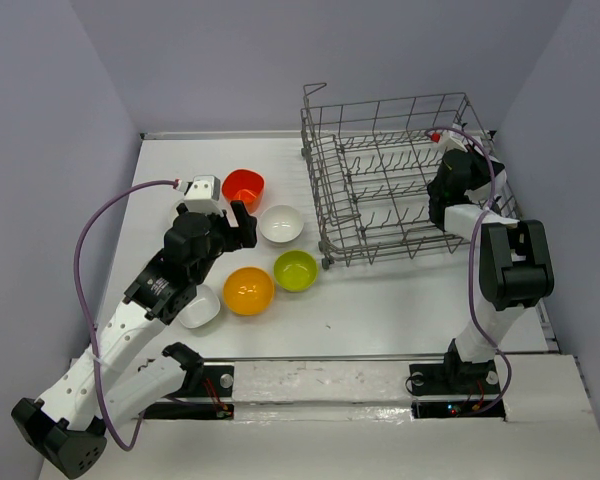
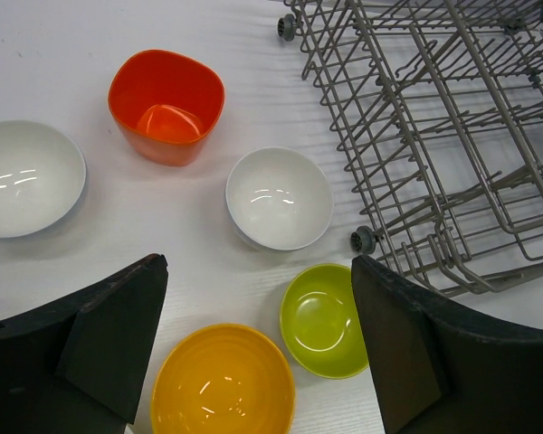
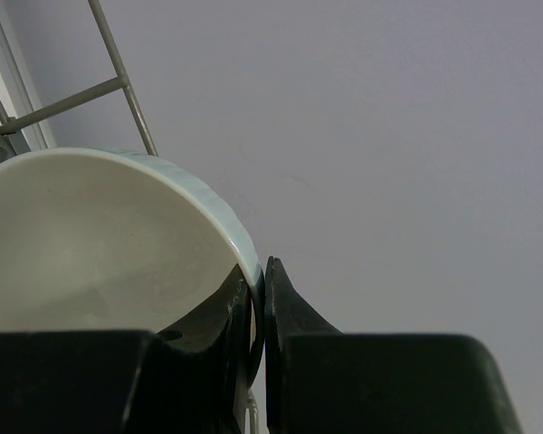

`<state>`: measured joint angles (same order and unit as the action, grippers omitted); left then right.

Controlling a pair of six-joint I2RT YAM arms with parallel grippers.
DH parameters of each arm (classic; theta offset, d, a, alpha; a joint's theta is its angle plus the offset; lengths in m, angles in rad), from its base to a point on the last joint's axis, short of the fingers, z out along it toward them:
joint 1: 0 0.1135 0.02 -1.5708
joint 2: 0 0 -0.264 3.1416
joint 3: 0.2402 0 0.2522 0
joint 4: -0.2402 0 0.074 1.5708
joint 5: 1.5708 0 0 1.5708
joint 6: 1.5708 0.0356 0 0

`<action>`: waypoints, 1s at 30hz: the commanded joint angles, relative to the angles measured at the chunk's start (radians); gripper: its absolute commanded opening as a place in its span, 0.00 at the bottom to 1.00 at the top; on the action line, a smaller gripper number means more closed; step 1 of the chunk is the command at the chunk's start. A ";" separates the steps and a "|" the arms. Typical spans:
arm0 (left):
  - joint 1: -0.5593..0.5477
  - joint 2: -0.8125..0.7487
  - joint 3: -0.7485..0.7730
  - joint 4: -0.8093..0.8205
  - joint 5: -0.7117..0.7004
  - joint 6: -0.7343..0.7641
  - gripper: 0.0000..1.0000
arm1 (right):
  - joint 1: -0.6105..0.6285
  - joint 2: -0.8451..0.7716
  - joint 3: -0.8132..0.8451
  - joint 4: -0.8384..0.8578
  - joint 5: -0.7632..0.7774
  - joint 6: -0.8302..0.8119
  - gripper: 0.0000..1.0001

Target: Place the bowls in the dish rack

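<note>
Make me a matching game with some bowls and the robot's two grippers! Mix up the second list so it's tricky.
Things:
1. red bowl
2. green bowl
3. left gripper
4. right gripper

What fits:
A. shut on the rim of a white bowl
B. right next to the yellow bowl
C. wide open, holding nothing
D. squarish shape

Pairs: 1-D, 2-B, 3-C, 4-A
</note>
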<state>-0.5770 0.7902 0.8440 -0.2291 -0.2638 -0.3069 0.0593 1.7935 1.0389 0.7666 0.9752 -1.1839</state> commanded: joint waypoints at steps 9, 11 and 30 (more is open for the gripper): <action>-0.007 0.004 -0.003 0.022 -0.022 0.014 0.92 | 0.000 0.073 -0.053 0.053 -0.020 0.027 0.07; -0.007 0.006 -0.003 0.022 -0.022 0.015 0.92 | 0.001 0.076 -0.053 0.057 -0.020 0.029 0.07; -0.007 0.004 -0.003 0.022 -0.026 0.014 0.92 | 0.028 0.084 -0.057 0.076 -0.032 0.017 0.27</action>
<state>-0.5770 0.7994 0.8440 -0.2291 -0.2703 -0.3058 0.0689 1.7954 1.0389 0.7666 0.9520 -1.1736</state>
